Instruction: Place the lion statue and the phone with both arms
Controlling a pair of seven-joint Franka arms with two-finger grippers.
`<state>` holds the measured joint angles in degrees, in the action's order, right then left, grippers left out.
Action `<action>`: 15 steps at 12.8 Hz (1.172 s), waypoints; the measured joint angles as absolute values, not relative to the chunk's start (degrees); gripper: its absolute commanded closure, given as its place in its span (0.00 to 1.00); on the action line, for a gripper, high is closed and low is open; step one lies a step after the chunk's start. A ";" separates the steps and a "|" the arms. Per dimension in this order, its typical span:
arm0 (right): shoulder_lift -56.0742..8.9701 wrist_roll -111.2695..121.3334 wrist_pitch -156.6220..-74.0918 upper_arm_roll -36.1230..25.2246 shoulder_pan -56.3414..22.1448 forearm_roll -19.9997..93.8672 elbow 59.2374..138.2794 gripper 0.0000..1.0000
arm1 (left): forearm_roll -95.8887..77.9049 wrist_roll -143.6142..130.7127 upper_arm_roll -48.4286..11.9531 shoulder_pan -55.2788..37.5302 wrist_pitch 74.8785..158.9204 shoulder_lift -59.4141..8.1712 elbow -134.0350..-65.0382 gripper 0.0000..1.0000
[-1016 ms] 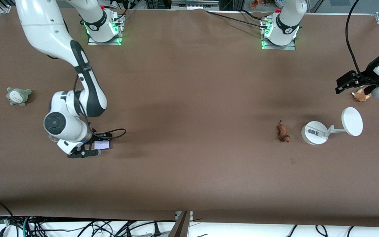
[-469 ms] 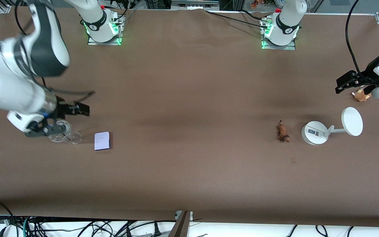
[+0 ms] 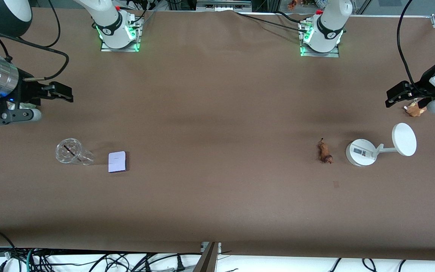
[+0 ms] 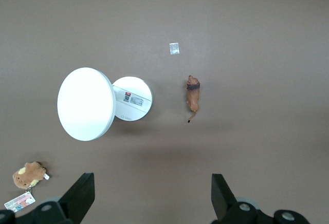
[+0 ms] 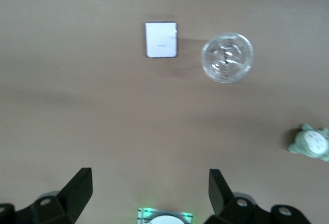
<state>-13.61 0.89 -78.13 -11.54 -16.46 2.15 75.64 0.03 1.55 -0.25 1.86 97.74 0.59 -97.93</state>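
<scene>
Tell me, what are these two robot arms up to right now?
Neither arm holds anything. The phone lies flat on the table beside a clear cup, and the lion statue lies beside a white stand. The right claw hangs open at its end of the table. The left claw hangs open above a small brown plush.

A clear plastic cup [image 3: 71, 153] with a dark straw in it stands upright on the brown worktop [image 3: 217, 181] toward the right arm's end, and a grey-green plush [image 5: 310, 143] sits near it on the same end. Toward the left arm's end stands a white stand [image 3: 361, 152] with a round base and a raised disc [image 3: 404, 139], and a fluffy brown plush [image 3: 414, 109] with a tag [image 4: 19, 201] lies farther from the front camera than the stand. A small pale square mark [image 4: 174, 49] shows on the worktop near the stand.
</scene>
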 measured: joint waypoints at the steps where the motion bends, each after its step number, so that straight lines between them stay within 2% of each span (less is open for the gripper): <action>1: -13.72 0.89 -77.89 -11.54 -16.46 1.74 75.61 0.00 | 0.03 1.55 -0.25 1.86 97.74 0.59 -97.93 0.00; 10: -14.12 0.86 -74.38 -11.45 -16.00 1.57 75.59 0.00 | 0.03 1.55 -0.22 1.86 97.73 0.59 -97.93 0.00; 15: -10.88 1.14 -72.79 -3.77 -4.27 1.58 78.11 0.00 | 0.03 1.55 -0.20 1.86 97.52 0.59 -97.93 0.00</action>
